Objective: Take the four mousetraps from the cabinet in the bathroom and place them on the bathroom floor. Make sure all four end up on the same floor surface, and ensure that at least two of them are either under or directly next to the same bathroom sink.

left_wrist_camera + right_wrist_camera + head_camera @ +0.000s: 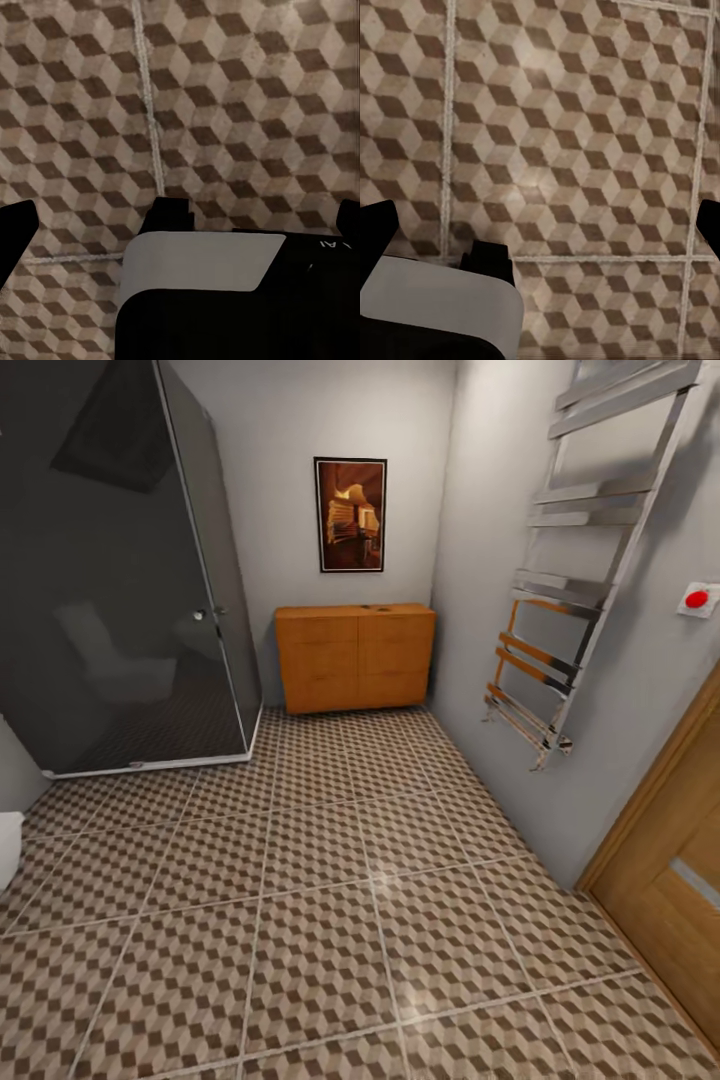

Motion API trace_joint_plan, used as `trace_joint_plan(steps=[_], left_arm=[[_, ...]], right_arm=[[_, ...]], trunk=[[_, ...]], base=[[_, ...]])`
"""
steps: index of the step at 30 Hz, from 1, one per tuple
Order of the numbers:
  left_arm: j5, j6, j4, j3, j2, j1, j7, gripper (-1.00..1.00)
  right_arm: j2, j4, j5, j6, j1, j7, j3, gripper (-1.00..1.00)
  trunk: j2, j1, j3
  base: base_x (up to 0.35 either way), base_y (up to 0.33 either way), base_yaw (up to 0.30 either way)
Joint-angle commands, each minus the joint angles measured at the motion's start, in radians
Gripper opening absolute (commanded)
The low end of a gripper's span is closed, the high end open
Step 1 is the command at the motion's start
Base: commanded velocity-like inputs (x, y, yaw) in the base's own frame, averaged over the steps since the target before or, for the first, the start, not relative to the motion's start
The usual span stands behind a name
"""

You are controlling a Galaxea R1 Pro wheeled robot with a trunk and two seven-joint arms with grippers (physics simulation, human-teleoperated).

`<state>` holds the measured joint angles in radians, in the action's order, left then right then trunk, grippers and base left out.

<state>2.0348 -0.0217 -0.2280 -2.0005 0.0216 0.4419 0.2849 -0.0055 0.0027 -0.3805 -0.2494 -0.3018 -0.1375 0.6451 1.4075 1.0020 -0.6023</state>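
Under you the bathroom floor (330, 920) runs flat and bare, cube-patterned tiles with pale grout; both wrist cameras look straight down on it. The left gripper (180, 217) shows dark tips at either edge of its view with tile between them, so its fingers stand apart and hold nothing; the right gripper (544, 225) reads the same, spread and empty.

You cannot see the mousetraps yet; I judge they sit inside the orange cabinet (355, 657) against the far wall, whose flat fronts are closed; two small dark marks lie on its top, too small to name. Expect the traps to be light, stiff and thin, likely to slide on a smooth shelf; take each across its short sides, low and square, with a gentle close.

For room: the middle of the floor gives you a broad lane to the cabinet; the glass shower (130, 580) and its raised base hem your left; a white fixture edge (8, 850) pokes in nearer on that side; the towel rail (570, 610) juts from the right wall, with the wooden door (670, 900) closer by; keep your right elbow tucked
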Motion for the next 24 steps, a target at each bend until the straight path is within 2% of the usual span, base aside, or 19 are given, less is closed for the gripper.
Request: trace_joint_plan(steps=[1, 9, 18, 24], left_arm=[[0.003, -0.002, -0.004, -0.006, 0.001, 0.001, 0.007, 1.00], [0.002, 0.001, -0.005, -0.006, 0.001, 0.001, 0.006, 1.00], [0.001, 0.004, -0.005, -0.006, 0.001, 0.001, 0.005, 1.00], [0.001, 0.005, -0.006, -0.006, 0.000, 0.001, 0.005, 1.00]], right_arm=[[0.000, 0.000, -0.008, -0.002, 0.000, -0.002, 0.008, 1.00], [0.001, 0.000, -0.008, -0.002, 0.000, -0.002, 0.008, 1.00], [0.001, 0.000, -0.008, -0.002, 0.000, -0.002, 0.008, 1.00], [0.002, -0.001, -0.008, -0.002, 0.000, -0.003, 0.008, 1.00]], trunk=[[0.001, 0.000, -0.001], [0.001, 0.000, -0.001], [0.001, 0.000, 0.002], [0.001, 0.000, 0.002]], base=[[0.000, 0.000, -0.287], [0.077, 0.000, -0.287], [0.286, 0.000, -0.285], [0.329, 0.000, -0.129]])
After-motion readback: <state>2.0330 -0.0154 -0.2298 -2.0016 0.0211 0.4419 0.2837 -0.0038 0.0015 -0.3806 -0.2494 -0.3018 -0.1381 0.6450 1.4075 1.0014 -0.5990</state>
